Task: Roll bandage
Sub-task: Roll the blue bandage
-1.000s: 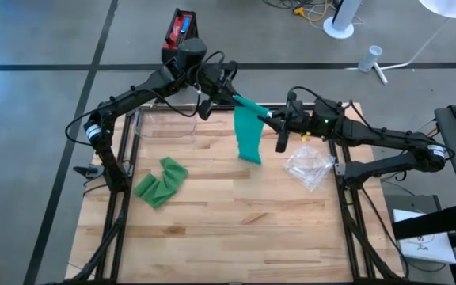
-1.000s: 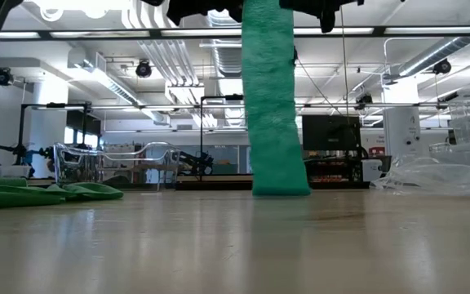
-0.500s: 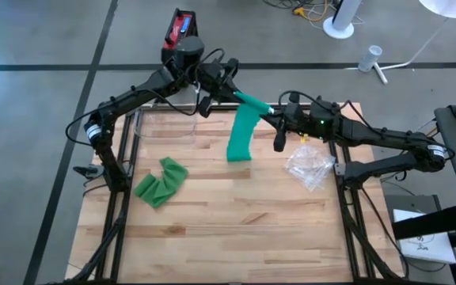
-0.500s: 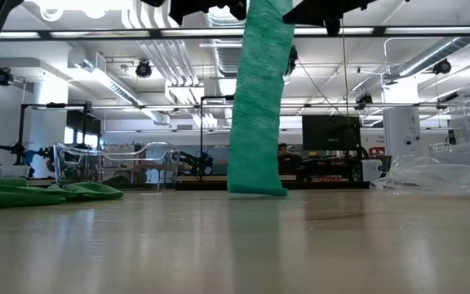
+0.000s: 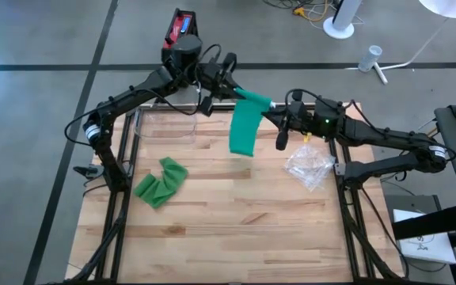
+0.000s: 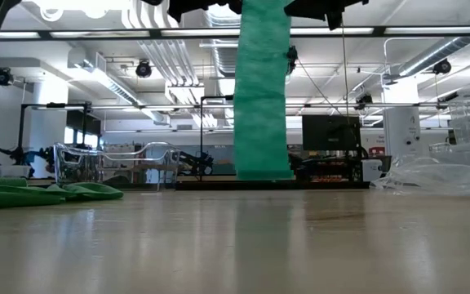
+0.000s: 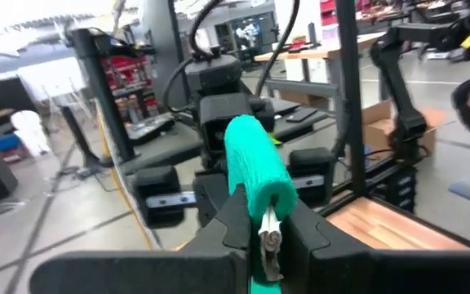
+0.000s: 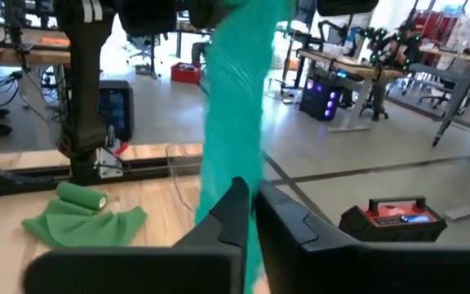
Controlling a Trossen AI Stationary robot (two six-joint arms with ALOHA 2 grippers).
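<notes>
A green bandage [image 5: 245,131] is held up over the far middle of the table between my two grippers. Its upper part is rolled into a short tube [image 7: 255,167]. The rest hangs down as a flat strip [image 6: 261,90], whose lower end hangs just above the tabletop. My left gripper [image 5: 229,89] is shut on the tube from the far left. My right gripper [image 5: 278,117] comes at it from the right, its fingers nearly together with the bandage [image 8: 231,98] between them. My left gripper pinches the tube's near end [image 7: 259,192] between its two fingers. The fingers lie level and along the tube, which sticks out beyond them toward the other gripper. The tube is clear of the table. My right gripper has the green cloth [image 8: 247,167] between its two fingers, coming level from the table's right. The fingers hide the place of contact, so I cannot tell how many layers they hold. The strip hangs slack below.
A second green bandage [image 5: 161,182] lies crumpled on the table's left part, with a small roll [image 8: 80,196] at its end. A clear plastic box [image 5: 165,123] stands at the far left. A crumpled clear bag [image 5: 311,166] lies at the right. The near half is bare wood.
The hanging strip has swung toward the table's left and back. Its lower end, which rested on the table, has risen clear of it. Both grippers have stayed in place and rolled a little about their own pointing lines.
</notes>
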